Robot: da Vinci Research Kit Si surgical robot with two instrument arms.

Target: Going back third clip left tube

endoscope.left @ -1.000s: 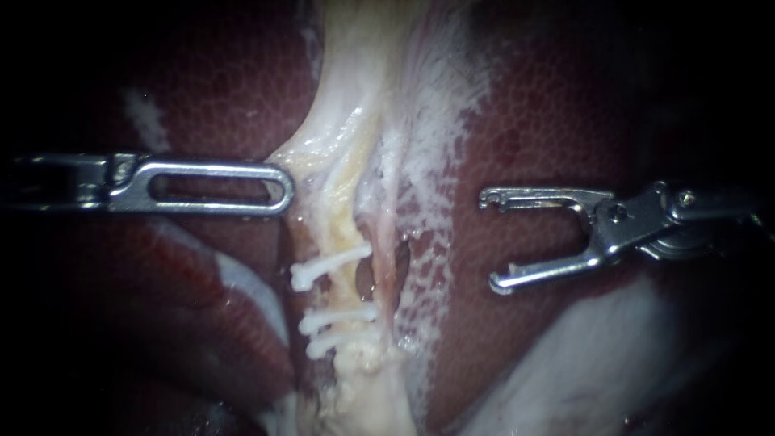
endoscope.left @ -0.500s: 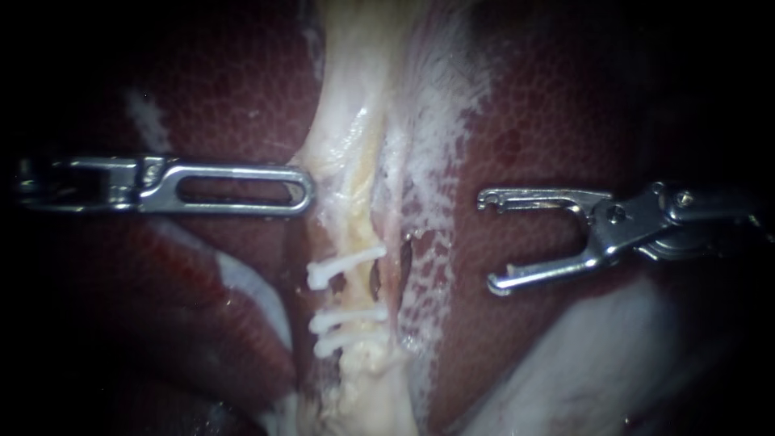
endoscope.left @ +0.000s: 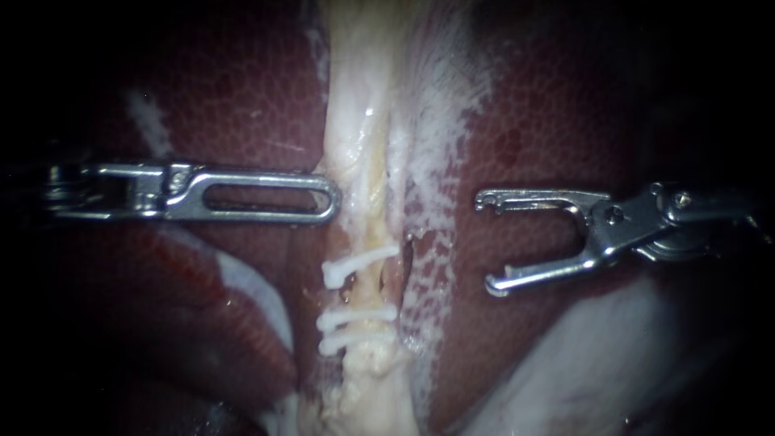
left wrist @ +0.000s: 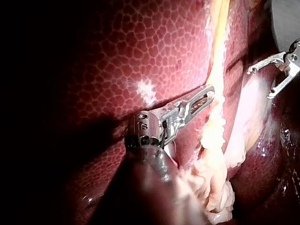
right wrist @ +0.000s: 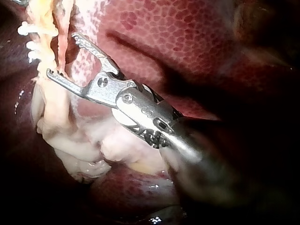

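A pale tube [endoscope.left: 367, 161] runs down the middle of the endoscope view over the dark red liver [endoscope.left: 565, 121]. Three white clips cross its lower part: one [endoscope.left: 359, 262] higher and two [endoscope.left: 355, 316] close together beneath. My left instrument [endoscope.left: 333, 198], with slotted jaws, lies level, its jaws shut on the pale tissue at the tube's left edge above the clips. My right instrument [endoscope.left: 488, 242] hovers over the liver to the right, its hooked jaws open and empty. The right wrist view shows those jaws [right wrist: 61, 54] beside the clips [right wrist: 29, 33].
White frayed tissue [endoscope.left: 440, 121] borders the tube on its right. A dark gap [endoscope.left: 406, 260] opens beside the top clip. Pale smooth folds lie at lower right [endoscope.left: 613, 355] and lower left [endoscope.left: 242, 282]. Ragged pale tissue [left wrist: 215, 164] hangs beside my left instrument's shaft.
My left instrument has moved right, and the pale tissue it had pulled to the left has straightened, carrying the clips rightward. My right instrument has stayed still and open.
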